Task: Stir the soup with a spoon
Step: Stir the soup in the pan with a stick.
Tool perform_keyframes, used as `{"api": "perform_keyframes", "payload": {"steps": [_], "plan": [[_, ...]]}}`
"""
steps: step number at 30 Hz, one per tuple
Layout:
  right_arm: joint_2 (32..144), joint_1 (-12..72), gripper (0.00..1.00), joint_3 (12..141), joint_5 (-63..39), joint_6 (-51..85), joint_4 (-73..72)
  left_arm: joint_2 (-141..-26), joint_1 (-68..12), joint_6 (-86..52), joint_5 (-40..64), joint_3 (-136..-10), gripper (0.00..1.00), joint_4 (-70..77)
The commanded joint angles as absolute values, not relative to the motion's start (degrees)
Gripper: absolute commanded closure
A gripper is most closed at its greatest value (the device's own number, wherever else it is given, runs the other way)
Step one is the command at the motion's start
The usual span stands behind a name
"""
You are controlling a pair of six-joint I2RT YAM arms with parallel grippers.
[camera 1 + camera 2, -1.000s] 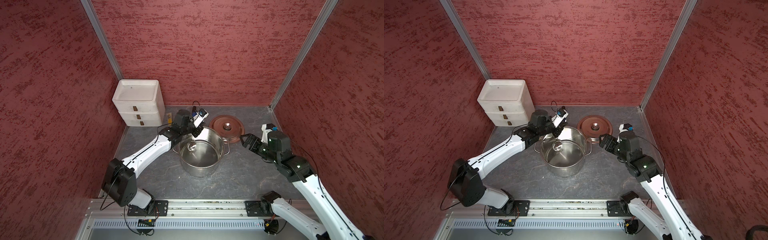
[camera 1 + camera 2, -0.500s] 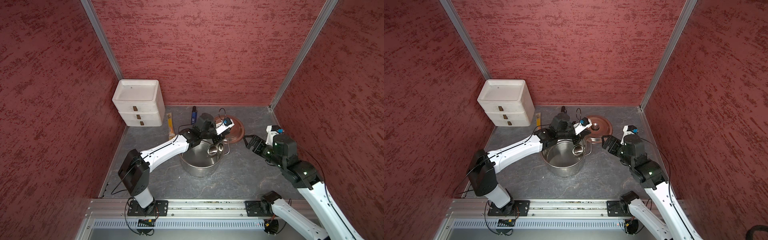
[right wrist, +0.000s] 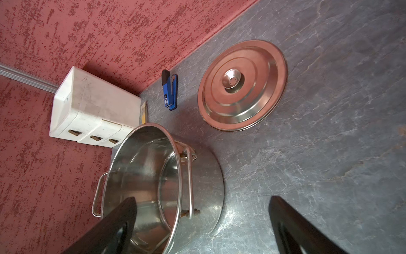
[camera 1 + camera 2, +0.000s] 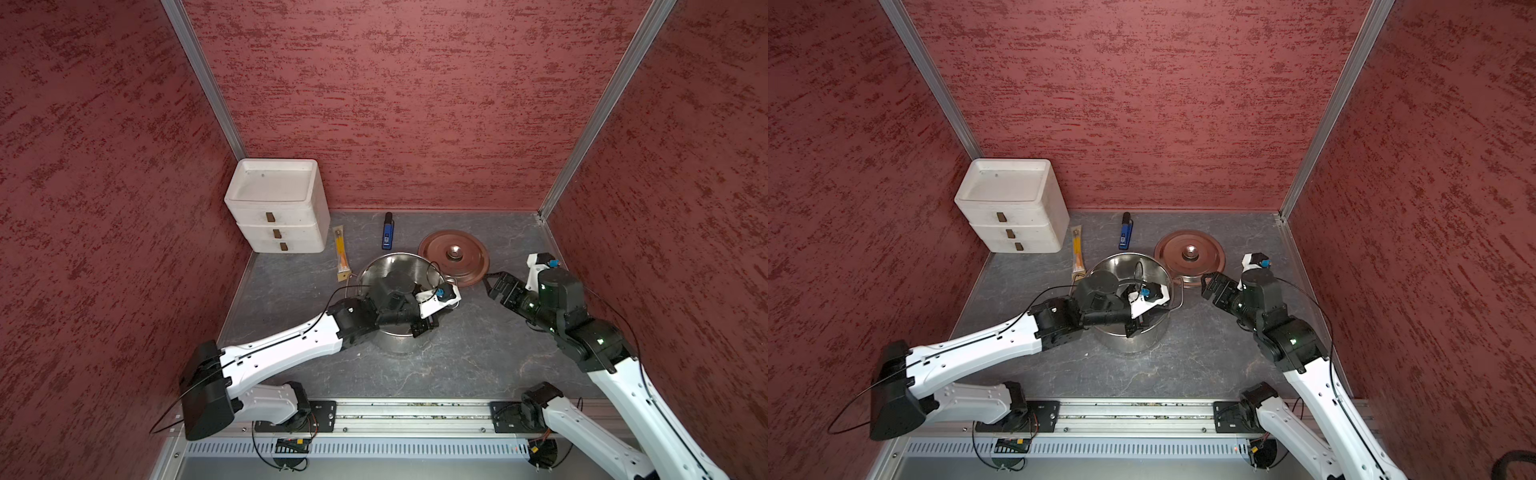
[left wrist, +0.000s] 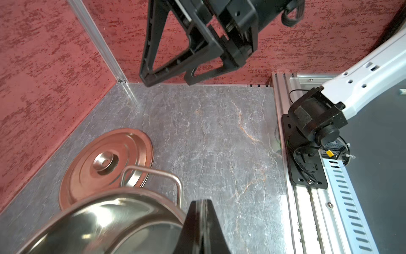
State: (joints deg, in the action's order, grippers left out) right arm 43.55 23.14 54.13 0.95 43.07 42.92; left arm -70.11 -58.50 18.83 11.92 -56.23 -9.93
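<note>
The soup is the shiny steel stockpot [image 4: 390, 266] [image 4: 1125, 266] in mid-table, and its inside shows bare steel in the right wrist view [image 3: 140, 171]. My left gripper [image 4: 422, 327] [image 4: 1133, 328] hangs over the pot's front right rim. It is shut on the spoon [image 5: 202, 222], seen as a thin metal strip between the fingers. The spoon's bowl is hidden under the arm. My right gripper [image 4: 492, 286] [image 3: 202, 199] is open to the right of the pot, beside its handle, holding nothing.
The steel lid [image 4: 469, 257] [image 3: 241, 88] lies flat behind and right of the pot. A white drawer unit [image 4: 276, 208] fills the back left corner. An orange-yellow stick [image 4: 340, 253] and a blue gadget [image 4: 387, 232] lie near the back wall. A rail [image 4: 395, 409] edges the front.
My left gripper has swung the spoon from the pot's back left rim, past its right side, round to the front right. The right arm has hardly moved.
</note>
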Motion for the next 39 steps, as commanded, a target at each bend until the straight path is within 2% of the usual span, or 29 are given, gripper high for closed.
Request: {"api": "perform_keyframes", "payload": {"steps": [1,10,14,20,31,39], "plan": [[44.37,23.12,0.02,54.35,-0.24,42.95,40.50,-64.89,-57.66,17.07,6.08,-52.81,1.00,-14.11],[46.38,23.11,0.02,56.07,-0.89,42.11,40.25,-56.53,-44.84,15.58,5.37,-48.22,1.00,-16.18],[46.58,23.12,0.02,56.44,-0.87,41.99,40.42,-59.00,-39.81,17.29,6.67,-49.53,1.00,-14.38],[45.88,23.11,0.02,56.94,-0.56,41.92,41.10,-68.58,-35.19,19.45,6.98,-56.45,1.00,-10.69],[42.56,23.13,0.02,56.52,1.33,42.10,43.38,-83.36,-33.20,23.96,12.76,-70.64,1.00,-9.23],[41.98,23.09,0.02,57.29,2.01,41.91,43.52,-86.73,-38.03,26.64,19.34,-75.17,1.00,-8.97]]}}
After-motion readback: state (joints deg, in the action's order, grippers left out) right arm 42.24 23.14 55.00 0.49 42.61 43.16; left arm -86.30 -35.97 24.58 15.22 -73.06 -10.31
